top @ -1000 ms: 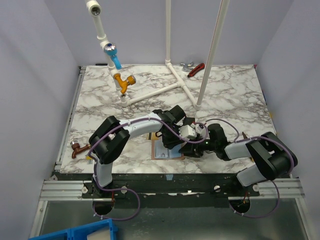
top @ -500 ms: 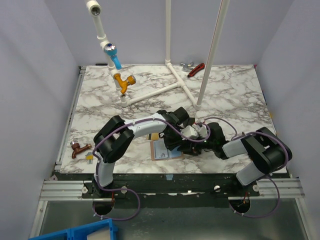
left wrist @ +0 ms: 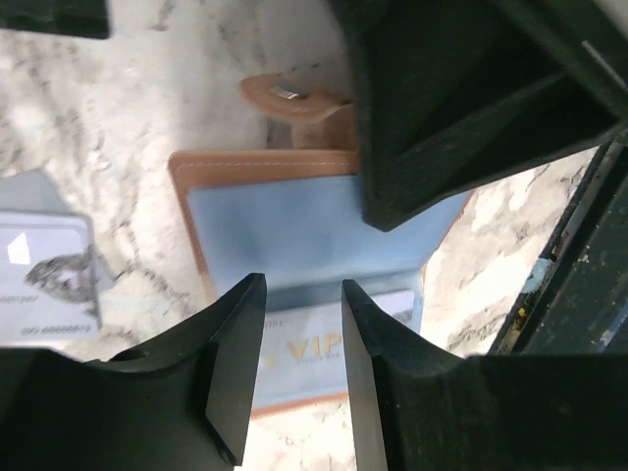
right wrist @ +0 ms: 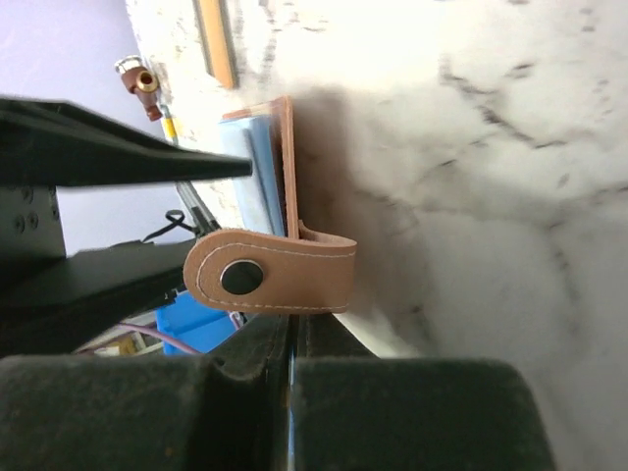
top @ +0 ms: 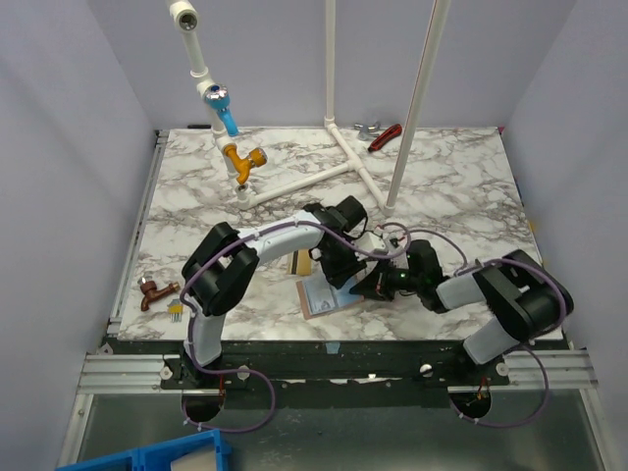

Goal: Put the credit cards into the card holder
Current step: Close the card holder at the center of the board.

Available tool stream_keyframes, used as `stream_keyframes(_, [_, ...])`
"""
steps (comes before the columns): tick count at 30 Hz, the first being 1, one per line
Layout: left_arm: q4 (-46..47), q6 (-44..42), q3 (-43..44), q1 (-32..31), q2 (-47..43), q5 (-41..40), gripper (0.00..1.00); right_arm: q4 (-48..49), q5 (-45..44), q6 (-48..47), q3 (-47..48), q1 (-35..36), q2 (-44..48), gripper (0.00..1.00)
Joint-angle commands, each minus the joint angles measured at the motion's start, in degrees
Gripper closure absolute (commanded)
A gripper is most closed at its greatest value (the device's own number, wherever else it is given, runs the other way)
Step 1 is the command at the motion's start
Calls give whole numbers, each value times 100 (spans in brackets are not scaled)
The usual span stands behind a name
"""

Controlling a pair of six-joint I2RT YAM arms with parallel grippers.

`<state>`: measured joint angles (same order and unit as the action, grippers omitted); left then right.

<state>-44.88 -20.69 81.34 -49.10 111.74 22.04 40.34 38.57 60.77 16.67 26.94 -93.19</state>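
The card holder lies open near the table's front edge, tan outside and pale blue inside. A light blue card marked VIP sits in its lower pocket. My left gripper hovers over that pocket, open, with nothing between its fingers. My right gripper is shut, its tips at the holder's edge just under the snap strap; it stands right of the holder. A silvery-grey card lies behind the holder. A gold card lies just behind the holder too.
A white pipe frame with a yellow valve and a blue valve stands at the back. A red tool lies at the back right, a brass tap at the left edge. A blue bin sits below the table.
My right gripper has closed at the holder's edge. The left gripper has drawn back a little, and the holder now lies turned slightly.
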Motion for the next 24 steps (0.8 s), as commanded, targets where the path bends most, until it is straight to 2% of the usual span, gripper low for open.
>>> stream_keyframes(1, [-546, -54, 386, 391, -609, 384, 61, -1221, -693, -518, 153, -3, 1095, 99])
stream_keyframes(5, [-669, -173, 277, 786, -1021, 554, 60, -2214, -1066, -757, 154, 4, 2244, 99])
stream_keyframes(8, [-320, -165, -93, 1111, -1296, 605, 60, -2607, -932, -918, 83, 3, 2979, 99])
stream_keyframes(10, [-117, -59, -217, 1327, -1400, 702, 60, -3194, -864, -1095, 187, 4, 3357, 99])
stream_keyframes(13, [17, -43, -195, 1581, -1516, 737, 60, -3769, -705, -1243, 273, 4, 3965, 99])
stream_keyframes(19, [229, -152, -363, 1755, -1597, 645, 61, -4012, -288, -1246, 391, 4, 5149, 99])
stream_keyframes(24, [387, -168, -816, 1755, -1673, 1074, 62, -3807, -265, -1269, 671, -4, 5633, 99])
